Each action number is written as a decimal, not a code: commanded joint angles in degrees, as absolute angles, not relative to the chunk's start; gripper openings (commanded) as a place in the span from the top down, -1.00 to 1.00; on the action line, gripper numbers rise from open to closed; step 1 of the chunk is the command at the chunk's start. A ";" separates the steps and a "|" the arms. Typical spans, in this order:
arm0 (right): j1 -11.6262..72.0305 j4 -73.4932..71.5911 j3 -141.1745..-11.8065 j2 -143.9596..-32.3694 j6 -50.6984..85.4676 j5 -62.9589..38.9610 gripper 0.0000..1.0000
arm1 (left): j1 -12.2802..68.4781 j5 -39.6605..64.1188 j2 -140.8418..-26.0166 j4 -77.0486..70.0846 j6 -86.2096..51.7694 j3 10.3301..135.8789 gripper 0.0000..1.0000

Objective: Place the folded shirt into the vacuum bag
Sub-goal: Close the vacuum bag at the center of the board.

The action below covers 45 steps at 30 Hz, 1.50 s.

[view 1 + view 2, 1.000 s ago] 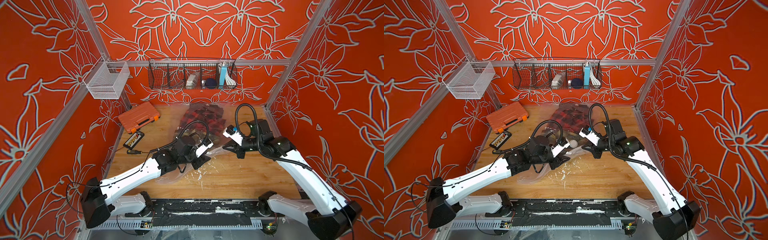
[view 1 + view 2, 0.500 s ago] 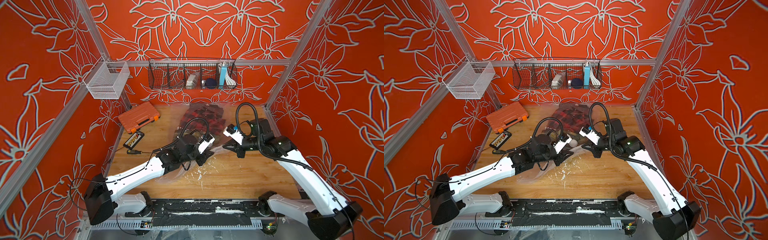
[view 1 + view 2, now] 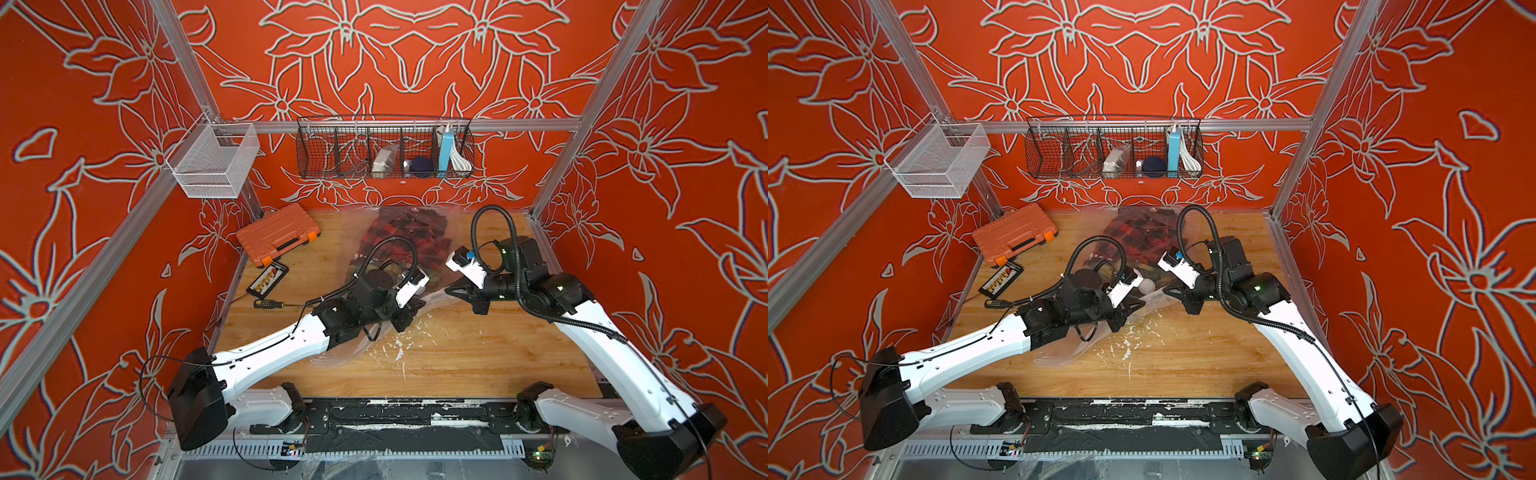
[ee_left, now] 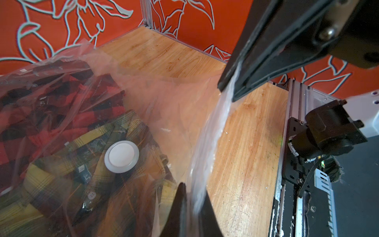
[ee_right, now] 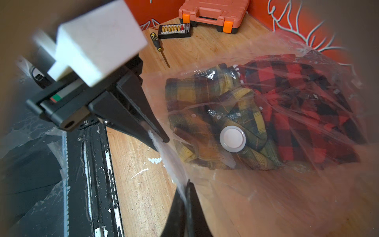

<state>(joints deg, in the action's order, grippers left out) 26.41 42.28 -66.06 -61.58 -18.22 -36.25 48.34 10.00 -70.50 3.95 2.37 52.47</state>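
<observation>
**Bag mouth pinched at two points; shirts already inside**

**Left side.** The left gripper (image 3: 412,308) is clamped on the mouth edge (image 4: 217,127) of the vacuum bag (image 4: 180,98). In its wrist view the clear plastic strip disappears between its closed jaws.

**Centre.** The mouth edge runs as one raised strip from the left gripper across to the right gripper, and that line is its long axis. The strip is lifted off the wooden tabletop (image 3: 457,361). The body of the bag lies flat behind it, reaching towards the back wall, away from both arms.

**Right side.** The right gripper (image 3: 452,291) is also closed on the same strip, a short way along it.

**Contents.** The yellow plaid shirt (image 5: 205,98) lies inside the bag, just beyond the mouth edge, under the white valve cap (image 5: 232,139). The left gripper is the nearer of the two to it. Behind it, deeper in the bag, lies a red plaid shirt (image 5: 297,98). Both are loosely folded and rumpled, and the film over them is crinkled.

**Assessment.** The placing looks complete. The next move probably depends on the line of the mouth edge, either to pull it straight or to lay it flat for sealing. No slider clip can be made out.
</observation>
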 commanded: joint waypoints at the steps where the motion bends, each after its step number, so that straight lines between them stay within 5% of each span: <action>1: 25.58 37.93 -67.25 -58.35 -18.41 -28.99 1.00 | 47.72 5.72 -70.24 11.25 3.94 51.30 0.90; 23: 25.34 37.12 -68.82 -55.72 -21.28 -18.49 1.00 | 47.71 0.19 -71.27 30.51 9.22 57.69 0.84; 45: 20.14 35.11 -69.89 -54.73 -19.56 -16.15 1.00 | 47.20 -2.11 -70.69 33.20 10.02 54.82 0.88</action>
